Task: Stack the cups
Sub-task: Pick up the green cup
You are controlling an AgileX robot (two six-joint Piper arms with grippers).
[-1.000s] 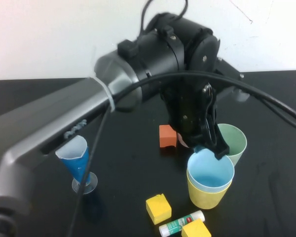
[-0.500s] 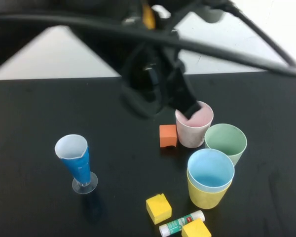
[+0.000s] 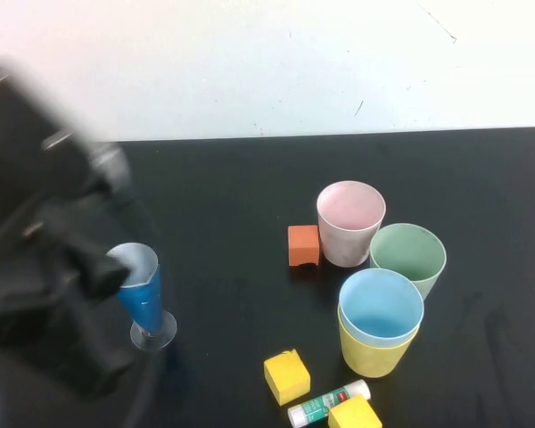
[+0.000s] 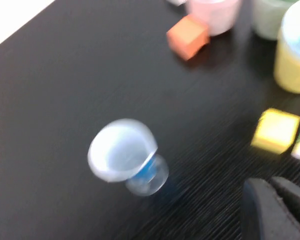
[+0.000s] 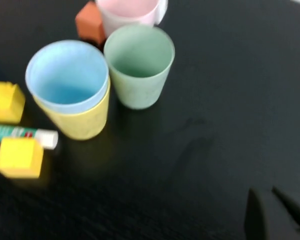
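Observation:
The light blue cup [image 3: 381,306] sits nested inside the yellow cup [image 3: 373,355] at the front right of the black table. The pale green cup [image 3: 408,255] stands just behind them, and the pink cup [image 3: 350,221] stands left of the green one. All are upright and free. My left arm [image 3: 45,267] is a blur at the left edge of the high view. My left gripper [image 4: 270,185] is shut and empty, hanging over bare table near the conical cup [image 4: 122,150]. My right gripper [image 5: 264,196] is shut and empty, off to the right of the green cup [image 5: 139,67].
A tall blue-and-white conical cup [image 3: 143,294] on a clear foot stands at the left, partly behind my left arm. An orange block [image 3: 303,245] lies beside the pink cup. Two yellow blocks [image 3: 286,375] [image 3: 354,415] and a glue stick [image 3: 328,402] lie at the front edge.
My left arm has pulled away from the cups at the right, up and across to the left side. Its gripper has shut. The cups have not moved.

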